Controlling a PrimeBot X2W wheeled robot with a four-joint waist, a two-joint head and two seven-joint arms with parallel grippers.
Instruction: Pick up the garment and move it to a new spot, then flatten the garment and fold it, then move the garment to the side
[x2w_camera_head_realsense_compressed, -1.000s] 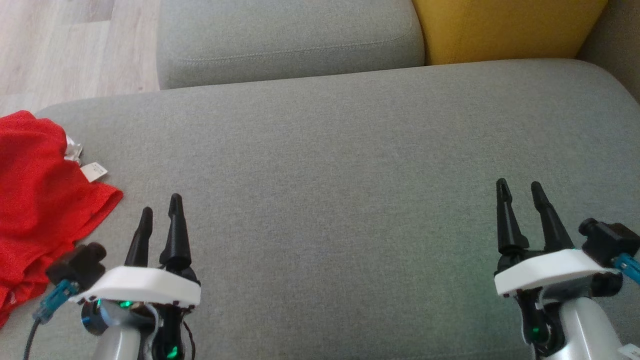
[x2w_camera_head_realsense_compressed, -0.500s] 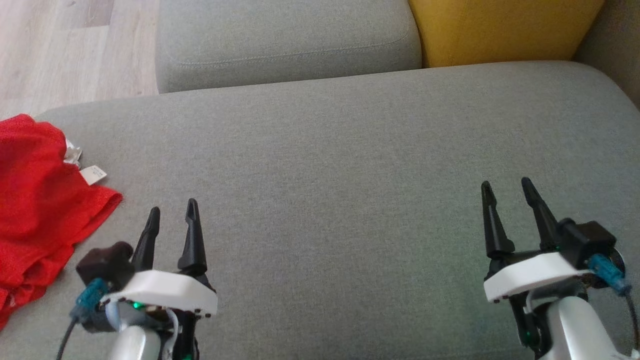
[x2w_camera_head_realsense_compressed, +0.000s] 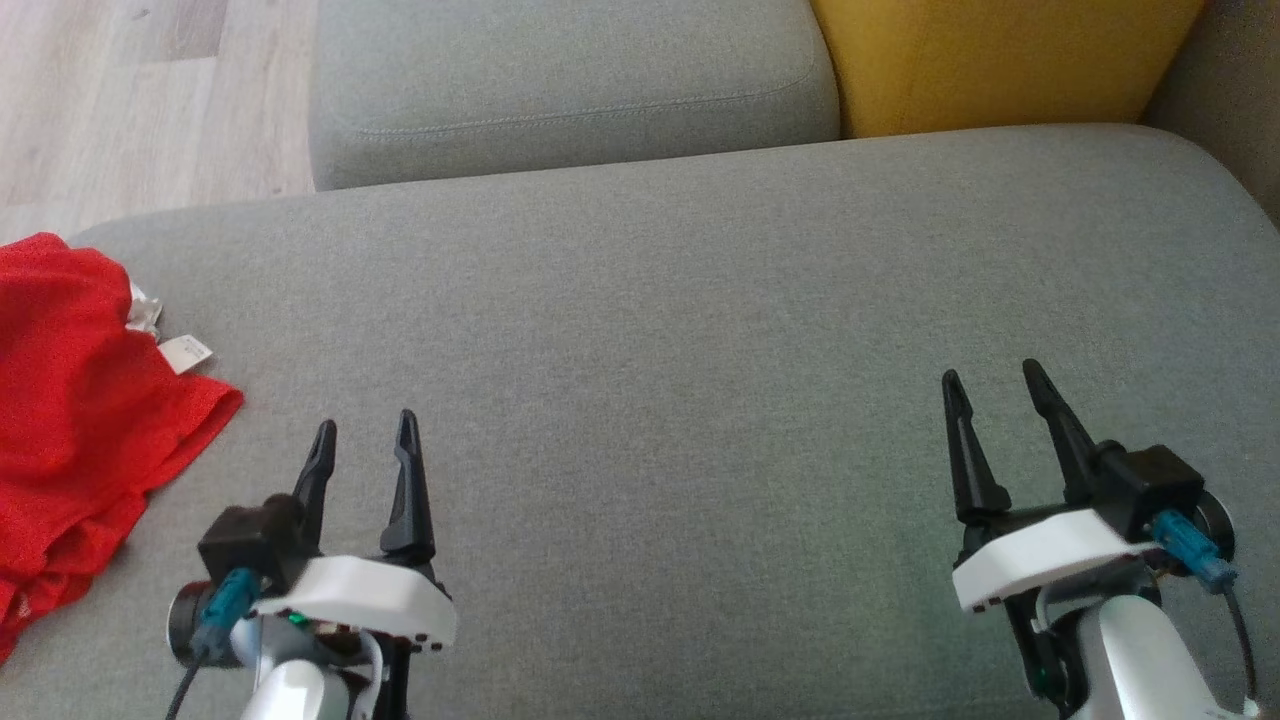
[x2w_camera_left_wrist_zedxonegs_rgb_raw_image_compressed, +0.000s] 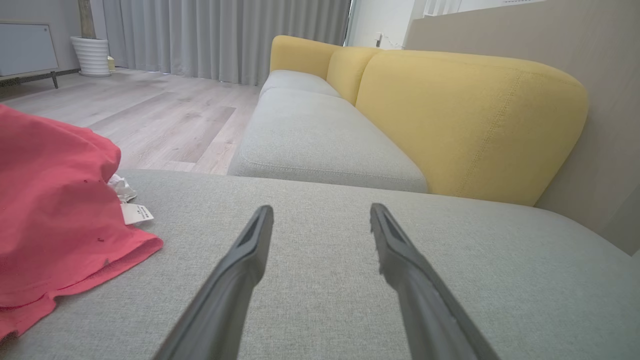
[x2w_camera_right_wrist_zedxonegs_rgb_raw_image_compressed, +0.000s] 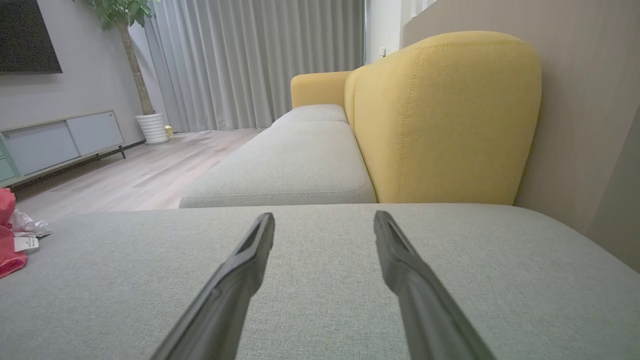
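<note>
Since a second ago, the left gripper (x2w_camera_head_realsense_compressed: 363, 427) has slid to the right in the head view, away from the cloth, and the right gripper (x2w_camera_head_realsense_compressed: 990, 375) has drifted a little to the left, so the two stand somewhat nearer each other. The garment (x2w_camera_head_realsense_compressed: 80, 400) lies where it did.

At the far left, the red garment is crumpled in a loose heap on the left end of the grey sofa seat (x2w_camera_head_realsense_compressed: 650, 300), partly cut off by the edge of the head view. Its white tags (x2w_camera_head_realsense_compressed: 186, 352) stick out on the side facing the seat's middle. Just right of it, and not touching it, the left gripper hovers low over the bare fabric of the seat, jaws spread wide and empty. The left wrist view has the heap to the left of its fingers (x2w_camera_left_wrist_zedxonegs_rgb_raw_image_compressed: 240, 265). Well to the right, the right gripper hangs over the seat's right part, also spread and holding nothing. Beyond the seat lie a second grey cushion (x2w_camera_head_realsense_compressed: 570, 80), a wooden floor (x2w_camera_head_realsense_compressed: 120, 90) to its left and a yellow backrest (x2w_camera_head_realsense_compressed: 1000, 60) to its right.
</note>
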